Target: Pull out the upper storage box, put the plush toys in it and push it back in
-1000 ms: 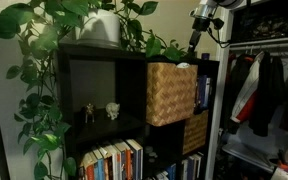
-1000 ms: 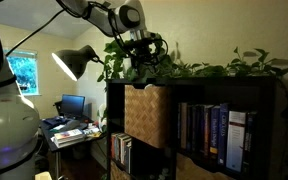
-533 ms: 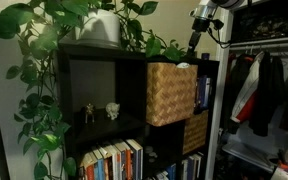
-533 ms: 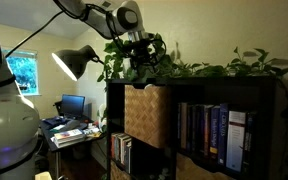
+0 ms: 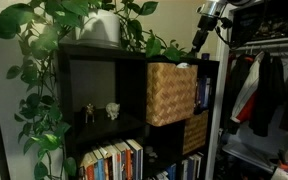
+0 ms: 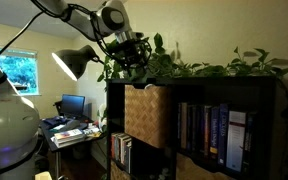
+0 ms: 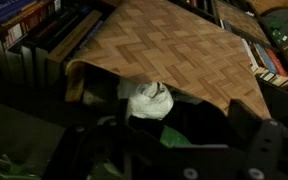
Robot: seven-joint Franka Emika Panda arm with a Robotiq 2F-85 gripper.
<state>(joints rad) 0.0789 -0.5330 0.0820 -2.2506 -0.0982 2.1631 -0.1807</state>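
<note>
The upper storage box (image 5: 171, 93) is a light tan woven basket that sticks out from its top shelf cubby; it also shows in the other exterior view (image 6: 144, 115). In the wrist view its woven side (image 7: 174, 45) fills the top, and a white plush toy (image 7: 147, 100) lies in its dark open top. My gripper (image 7: 174, 150) hangs above the box with its dark fingers spread apart and nothing between them. In both exterior views the gripper (image 5: 206, 22) (image 6: 125, 58) is up among the leaves above the shelf.
A darker golden-brown woven box (image 5: 194, 131) sits in the cubby below. Two small toy figures (image 5: 112, 110) stand in the open cubby beside the basket. Leafy plants (image 5: 54, 40) cover the shelf top. Books (image 6: 216, 128) fill neighbouring cubbies. A lamp (image 6: 74, 62) stands nearby.
The arm has moved a little: the gripper has shifted sideways at about the same height above the shelf top. The box has not moved.
</note>
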